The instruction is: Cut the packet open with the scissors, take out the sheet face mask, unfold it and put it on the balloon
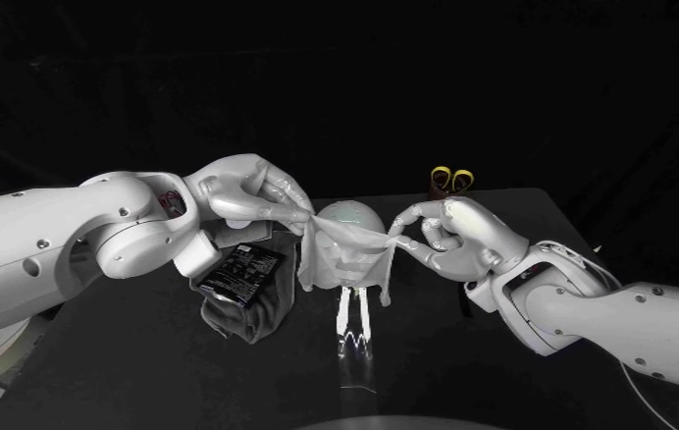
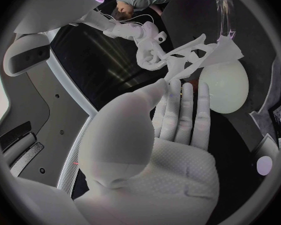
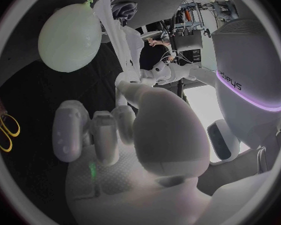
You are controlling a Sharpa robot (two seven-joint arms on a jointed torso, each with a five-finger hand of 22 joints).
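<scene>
Mask (image 1: 339,258) in left hand (image 1: 252,194) (by balloon (image 1: 354,215))

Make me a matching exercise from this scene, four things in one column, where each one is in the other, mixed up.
1 sheet face mask
2 balloon
3 scissors
4 packet

A at the table's far edge
B stretched between the left hand and right hand
C on the grey cloth, near the left hand
D pale, upright, behind the mask

Pairs: 1-B, 2-D, 3-A, 4-C

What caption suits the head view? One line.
Left hand and right hand hold the mask spread before the balloon, packet nearby.
</scene>
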